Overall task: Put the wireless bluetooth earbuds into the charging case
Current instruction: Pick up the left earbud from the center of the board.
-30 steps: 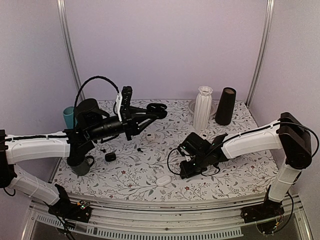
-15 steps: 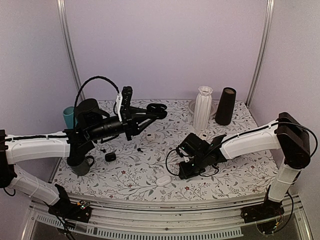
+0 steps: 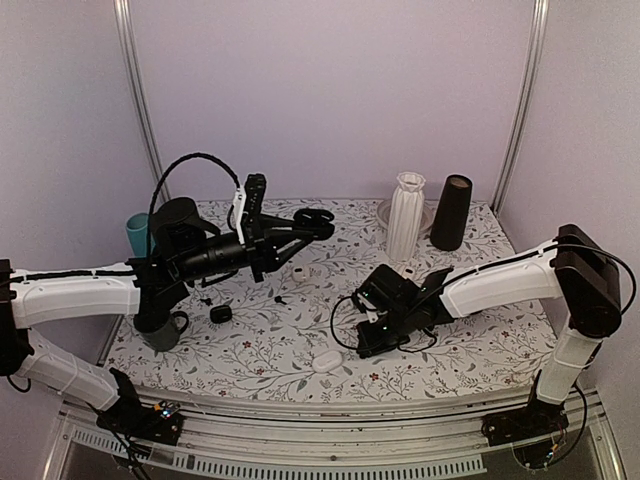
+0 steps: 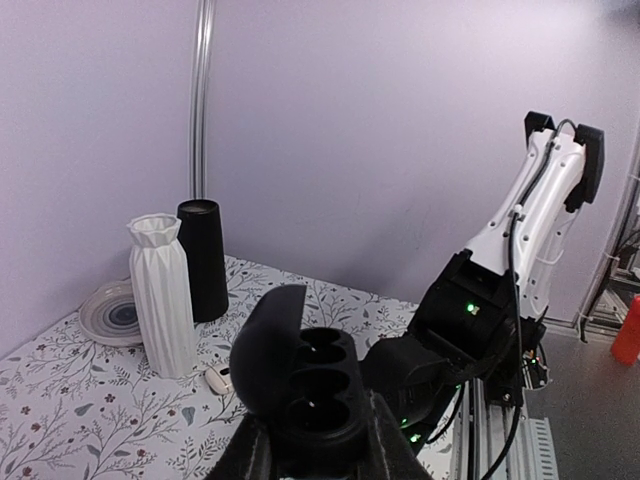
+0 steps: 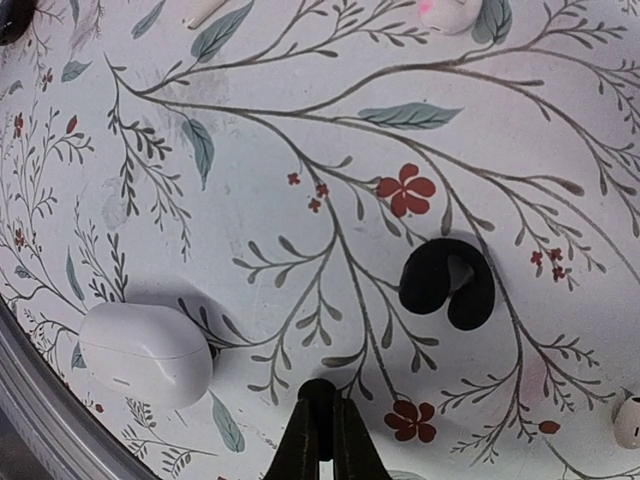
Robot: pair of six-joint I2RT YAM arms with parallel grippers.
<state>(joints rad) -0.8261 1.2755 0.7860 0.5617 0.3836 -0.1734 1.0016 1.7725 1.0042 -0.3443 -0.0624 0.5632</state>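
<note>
Case [image 4: 315, 415] of black plastic, lid open, rounded wells inside.

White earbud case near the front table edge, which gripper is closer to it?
Right. The right gripper hangs low just right of the white earbud case; the left gripper is raised farther back and left, holding the open black charging case.
</note>
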